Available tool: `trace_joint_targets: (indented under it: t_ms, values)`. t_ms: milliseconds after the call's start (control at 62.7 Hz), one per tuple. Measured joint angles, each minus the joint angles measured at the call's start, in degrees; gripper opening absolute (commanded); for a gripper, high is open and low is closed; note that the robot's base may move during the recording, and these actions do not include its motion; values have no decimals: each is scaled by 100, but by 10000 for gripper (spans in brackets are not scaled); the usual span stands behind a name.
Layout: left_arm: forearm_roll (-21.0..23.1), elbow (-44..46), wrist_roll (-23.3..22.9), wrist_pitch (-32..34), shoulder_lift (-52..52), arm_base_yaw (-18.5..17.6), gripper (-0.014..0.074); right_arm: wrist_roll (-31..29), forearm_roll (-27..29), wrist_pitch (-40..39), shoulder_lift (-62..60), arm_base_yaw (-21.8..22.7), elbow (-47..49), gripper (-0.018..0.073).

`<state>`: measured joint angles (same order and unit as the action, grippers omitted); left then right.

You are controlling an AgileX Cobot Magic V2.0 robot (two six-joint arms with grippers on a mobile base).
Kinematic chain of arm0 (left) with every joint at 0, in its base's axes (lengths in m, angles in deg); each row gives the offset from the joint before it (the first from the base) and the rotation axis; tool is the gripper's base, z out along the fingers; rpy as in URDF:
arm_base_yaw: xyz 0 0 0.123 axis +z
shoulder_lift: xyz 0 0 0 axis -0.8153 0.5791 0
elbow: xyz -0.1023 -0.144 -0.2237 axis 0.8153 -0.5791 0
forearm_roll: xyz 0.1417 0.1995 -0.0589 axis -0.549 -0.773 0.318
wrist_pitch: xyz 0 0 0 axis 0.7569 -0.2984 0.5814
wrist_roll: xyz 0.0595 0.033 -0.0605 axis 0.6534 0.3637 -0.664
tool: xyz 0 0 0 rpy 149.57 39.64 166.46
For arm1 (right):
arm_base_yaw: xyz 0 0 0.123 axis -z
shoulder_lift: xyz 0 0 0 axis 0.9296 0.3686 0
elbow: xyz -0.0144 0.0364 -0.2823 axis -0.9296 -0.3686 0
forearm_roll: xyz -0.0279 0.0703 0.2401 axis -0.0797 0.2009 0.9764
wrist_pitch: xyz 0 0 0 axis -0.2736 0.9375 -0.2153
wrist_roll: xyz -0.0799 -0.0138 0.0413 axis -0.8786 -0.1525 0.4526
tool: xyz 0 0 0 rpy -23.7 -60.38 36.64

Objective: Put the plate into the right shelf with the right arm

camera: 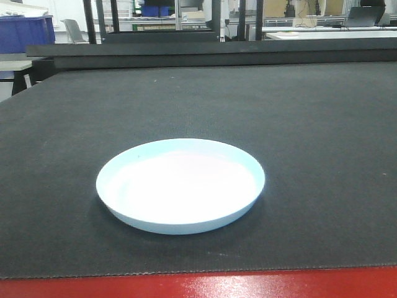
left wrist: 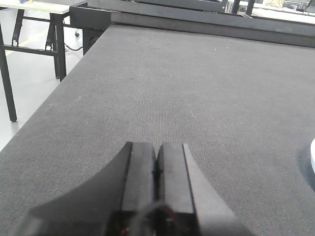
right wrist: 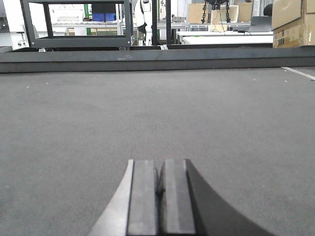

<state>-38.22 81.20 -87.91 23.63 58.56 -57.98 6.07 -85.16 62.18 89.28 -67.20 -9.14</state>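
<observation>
A round pale blue plate (camera: pixel 180 184) lies flat on the dark grey mat (camera: pixel 298 112) near the front edge in the front view. A sliver of its rim shows at the right edge of the left wrist view (left wrist: pixel 313 155). My left gripper (left wrist: pixel 156 156) is shut and empty, low over the mat to the left of the plate. My right gripper (right wrist: pixel 161 169) is shut and empty over bare mat; the plate is out of its view. Neither gripper shows in the front view. No shelf on the table is in view.
A raised dark ledge (camera: pixel 211 51) runs along the mat's far edge. The table's red front edge (camera: pixel 248 284) is just below the plate. The mat's left edge (left wrist: pixel 59 93) drops to the floor beside a trestle table (left wrist: pixel 44 7). Cardboard boxes (right wrist: pixel 293 19) stand at far right.
</observation>
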Motion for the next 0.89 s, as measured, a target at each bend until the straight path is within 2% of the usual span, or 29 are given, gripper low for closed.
trace_joint_targets:
  t_ms: [160,287,399,543,686,766,894]
  values:
    - [0,0,0,0,0,0,-47,132,39,-642,0,0,-9,55]
    - [0,0,0,0,0,0,-47,924,93,-1050,0,0,98,55]
    - [0,0,0,0,0,0,-47,1329,-179,-783,0,0,747,55]
    - [0,0,0,0,0,0,-47,1501,-357,402,516,-194,2078,55]
    - [0,0,0,0,0,0,-47,1513,-369,1729,1799,-827,3265,55]
    - [0,0,0,0,0,0,-47,1513,-357,2387,2656,-1399,3869,55]
    - [0,0,0,0,0,0,-47,1513,-298,2997,3879,-2329,4477,56]
